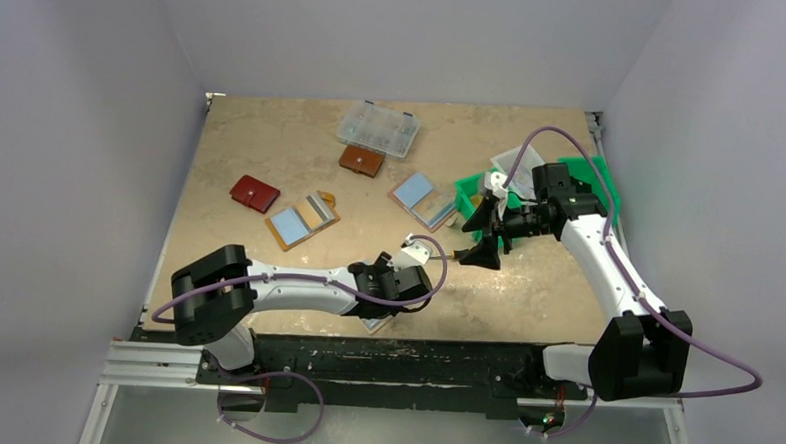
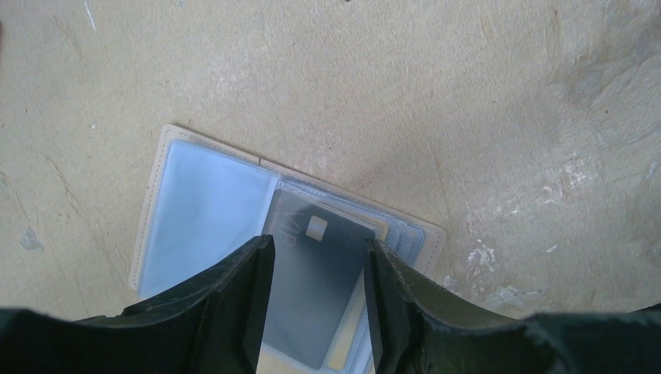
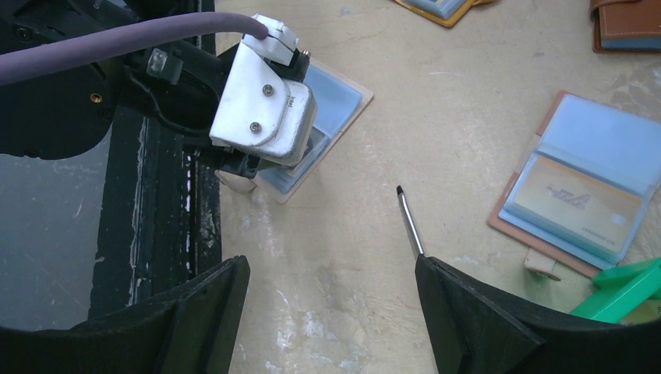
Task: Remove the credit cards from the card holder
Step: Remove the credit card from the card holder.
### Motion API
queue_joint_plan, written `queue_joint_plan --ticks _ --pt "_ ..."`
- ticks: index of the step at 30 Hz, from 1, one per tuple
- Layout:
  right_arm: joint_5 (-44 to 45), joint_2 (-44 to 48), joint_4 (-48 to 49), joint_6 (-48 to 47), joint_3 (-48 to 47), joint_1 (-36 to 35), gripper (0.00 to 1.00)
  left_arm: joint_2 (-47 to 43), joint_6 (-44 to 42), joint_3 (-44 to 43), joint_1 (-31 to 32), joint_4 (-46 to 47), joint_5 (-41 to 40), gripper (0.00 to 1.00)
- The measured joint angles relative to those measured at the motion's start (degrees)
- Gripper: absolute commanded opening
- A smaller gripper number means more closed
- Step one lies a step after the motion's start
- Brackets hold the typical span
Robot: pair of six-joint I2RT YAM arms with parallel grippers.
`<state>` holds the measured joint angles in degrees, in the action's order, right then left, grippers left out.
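Observation:
The card holder (image 2: 195, 206) lies open at the table's near edge, tan-rimmed with pale blue clear sleeves. A dark grey credit card (image 2: 316, 288) marked VIP, with a chip, sits in its right-hand sleeve above the edges of other cards. My left gripper (image 2: 318, 249) points down over that card, one finger along each long side, jaws apart. In the top view the left gripper (image 1: 383, 304) covers most of the card holder (image 1: 375, 323). My right gripper (image 3: 331, 269) hangs open over bare table to the right, empty; its view also shows the card holder (image 3: 343, 109).
A thin metal shaft (image 3: 409, 222) lies beside the right finger. Another open card wallet (image 3: 581, 195) lies right of it, by a green bin (image 1: 490, 191). Further back are a red wallet (image 1: 254, 193), an open orange-edged wallet (image 1: 302, 219), a brown wallet (image 1: 361, 161) and a clear box (image 1: 378, 128).

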<state>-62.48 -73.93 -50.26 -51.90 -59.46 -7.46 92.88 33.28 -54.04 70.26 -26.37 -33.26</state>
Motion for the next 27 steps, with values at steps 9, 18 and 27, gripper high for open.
queue_joint_plan --ticks 9,18,27 --pt "0.2 -0.7 0.0 0.0 0.0 0.0 0.87 0.0 -1.1 1.4 -1.3 3.0 2.6 0.52" --pt "0.2 -0.9 0.0 0.0 0.0 0.0 0.87 -0.7 -1.4 3.1 -2.7 6.0 4.5 0.49" --pt "0.3 -1.6 -0.1 -0.2 0.0 -0.1 0.87 -1.9 -1.4 5.2 -4.7 9.4 6.1 0.33"
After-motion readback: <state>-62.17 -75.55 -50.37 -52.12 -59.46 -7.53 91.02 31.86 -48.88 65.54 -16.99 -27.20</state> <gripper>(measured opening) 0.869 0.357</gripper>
